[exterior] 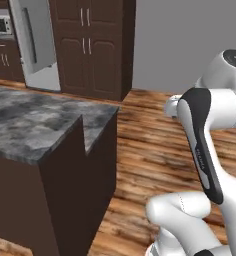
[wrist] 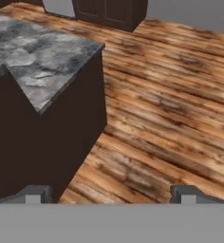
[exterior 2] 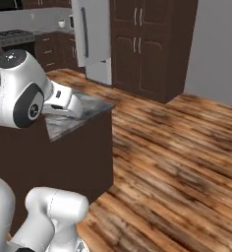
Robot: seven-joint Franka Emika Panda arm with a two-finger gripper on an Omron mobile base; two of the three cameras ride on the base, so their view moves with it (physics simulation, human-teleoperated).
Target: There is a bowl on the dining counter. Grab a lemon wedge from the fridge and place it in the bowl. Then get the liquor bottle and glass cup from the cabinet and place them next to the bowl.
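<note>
The dining counter [exterior: 35, 125] has a grey marbled top and a dark brown front, and its corner lies at the left in the hand view [wrist: 42, 61]. The fridge [exterior: 37, 45], pale silver with a dark vertical handle, stands across the wooden floor, also seen in the right base view [exterior 2: 96, 39]. My gripper [wrist: 111, 195] hangs open over the floor beside the counter's corner, its two dark fingertips [wrist: 34, 194] wide apart with nothing between them. The bowl, lemon wedge, liquor bottle and glass cup are out of view.
Tall dark brown cupboards [exterior: 92, 50] stand right of the fridge. A microwave [exterior: 0, 23] and a stove [exterior 2: 12, 35] sit further left along the back wall. Open wooden floor [exterior 2: 177, 162] stretches to the right of the counter.
</note>
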